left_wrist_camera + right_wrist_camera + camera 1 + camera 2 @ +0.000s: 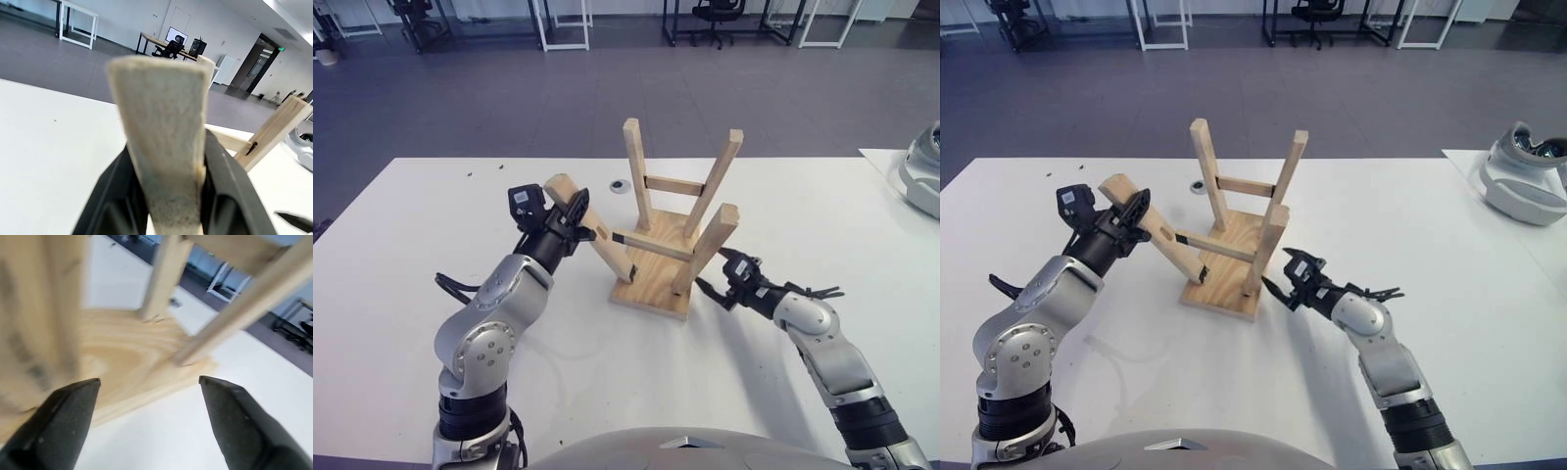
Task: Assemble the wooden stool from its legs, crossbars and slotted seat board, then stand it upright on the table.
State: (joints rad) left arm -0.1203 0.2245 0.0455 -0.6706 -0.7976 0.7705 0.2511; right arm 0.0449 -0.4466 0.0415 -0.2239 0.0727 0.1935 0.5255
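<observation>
The stool lies upside down on the white table, its seat board (651,292) flat on the surface. Three legs stick up from it: two at the back (638,176) (722,181) joined by a crossbar (674,185), one at the front right (710,245). A fourth leg (607,250) leans out to the left from the board, a second crossbar (656,246) running towards it from the front right leg. My left gripper (576,217) is shut on that leg's upper end (161,137). My right gripper (724,279) is open just right of the board's front corner (127,362), holding nothing.
A white headset (1523,186) lies at the table's far right. A small round disc (621,185) sits behind the stool. Bare table (431,245) spreads left and in front. Beyond the far edge is open floor with desks and chairs.
</observation>
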